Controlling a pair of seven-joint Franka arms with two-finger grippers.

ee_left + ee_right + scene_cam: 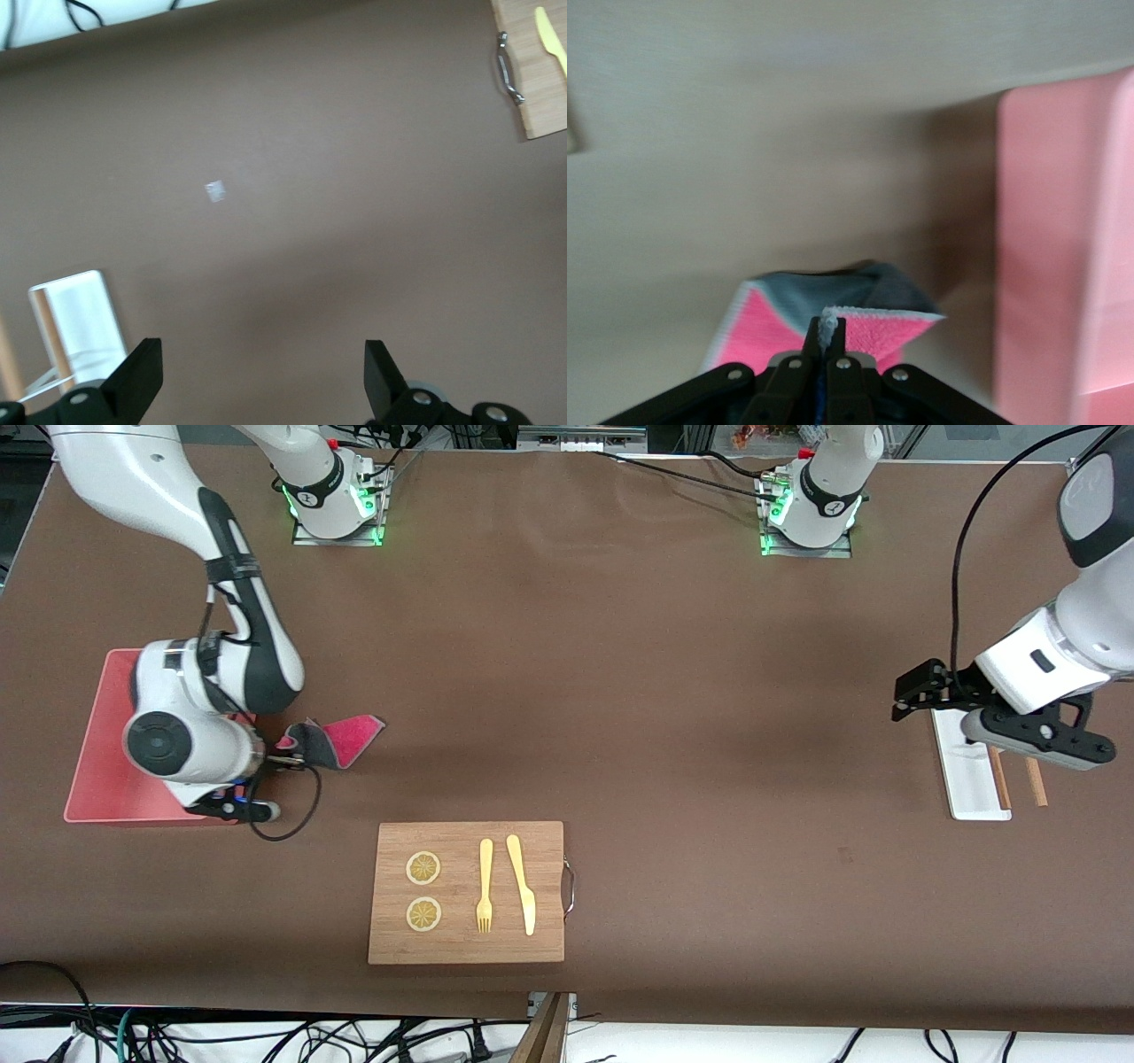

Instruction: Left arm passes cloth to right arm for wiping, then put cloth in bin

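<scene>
Fingers (835,335) of the right gripper (824,341) pinch the cloth (341,740), crimson-pink and dark grey, beside the bin (102,762); the left gripper (263,376) moves, fingers spread. No legible writing.

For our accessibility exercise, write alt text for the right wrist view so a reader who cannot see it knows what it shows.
The right gripper, its fingers shut, pinches the edge of the cloth, which shows crimson-pink and grey faces above the brown table. The salmon-pink bin stands close beside the cloth.
</scene>
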